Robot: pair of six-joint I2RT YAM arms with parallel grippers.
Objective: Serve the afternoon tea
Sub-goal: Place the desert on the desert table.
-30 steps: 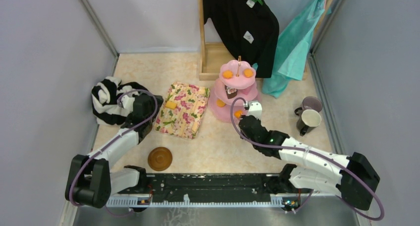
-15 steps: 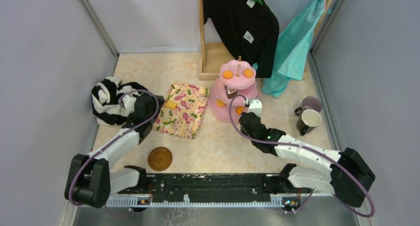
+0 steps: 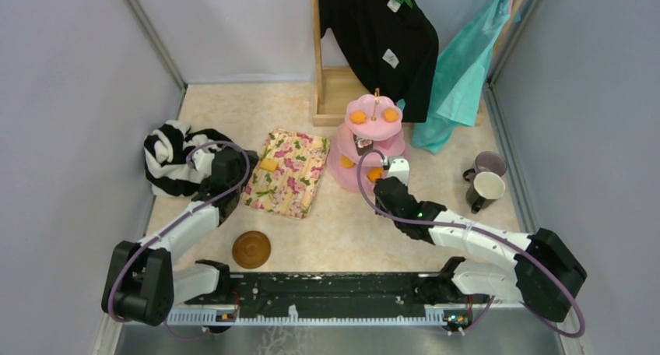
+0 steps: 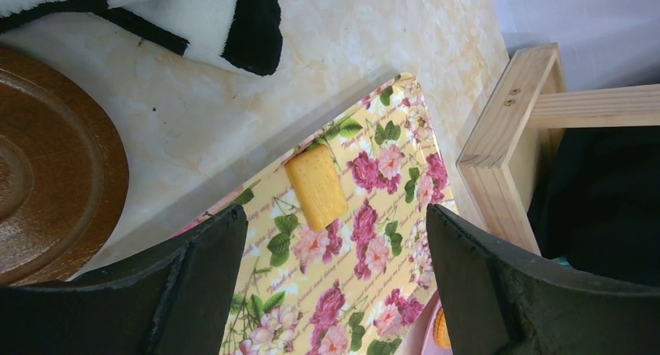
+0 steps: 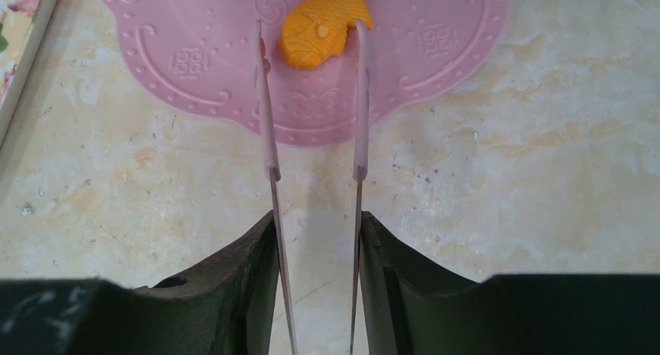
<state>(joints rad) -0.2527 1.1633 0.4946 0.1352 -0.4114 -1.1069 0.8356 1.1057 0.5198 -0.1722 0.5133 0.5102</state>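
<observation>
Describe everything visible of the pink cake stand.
The pink cake stand stands upright on the table, right of the floral tray. Three scalloped, plastic-looking tiers with embossed patterns stack on a gold centre rod. The top tier holds two orange pastries, the middle a brown pastry, the bottom two more orange ones, one a fish-shaped pastry flanked by the tongs in the right gripper; whether their tips touch the tier is unclear.
</observation>
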